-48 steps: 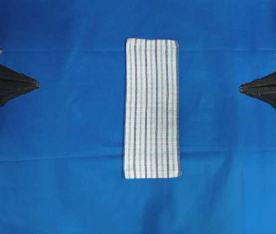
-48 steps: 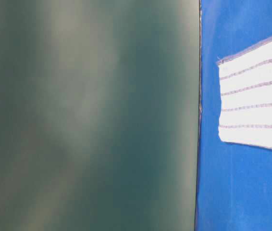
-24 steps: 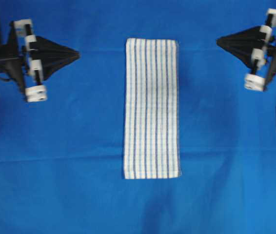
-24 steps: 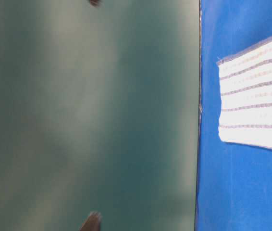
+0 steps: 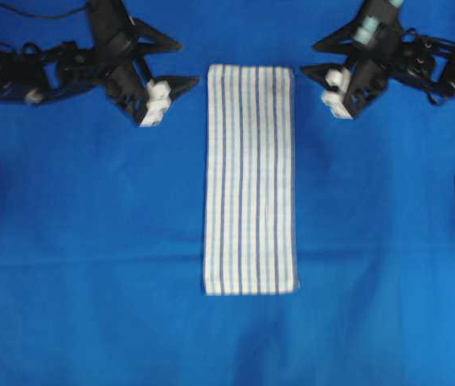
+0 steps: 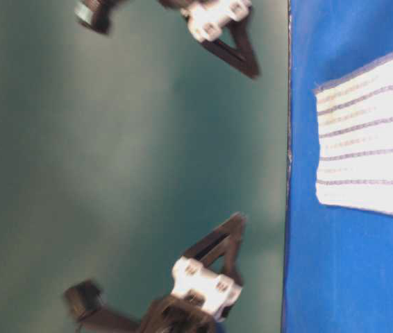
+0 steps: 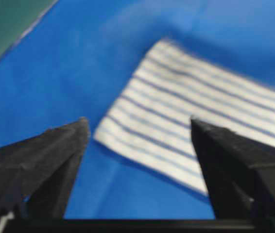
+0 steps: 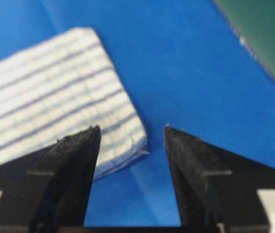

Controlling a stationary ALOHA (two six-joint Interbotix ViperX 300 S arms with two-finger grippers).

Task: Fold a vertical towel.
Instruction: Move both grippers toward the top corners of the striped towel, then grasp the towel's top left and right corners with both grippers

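Striped towel (image 5: 251, 178) flat on blue cloth (image 5: 91, 241); left hand (image 5: 181, 64) and right hand (image 5: 314, 56) both agape, empty, flanking its top corners.

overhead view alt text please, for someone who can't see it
A narrow white towel with thin blue stripes lies flat and lengthwise on a blue cloth. The left gripper and right gripper, both open, flank the towel's far end, one on each side, neither touching it.
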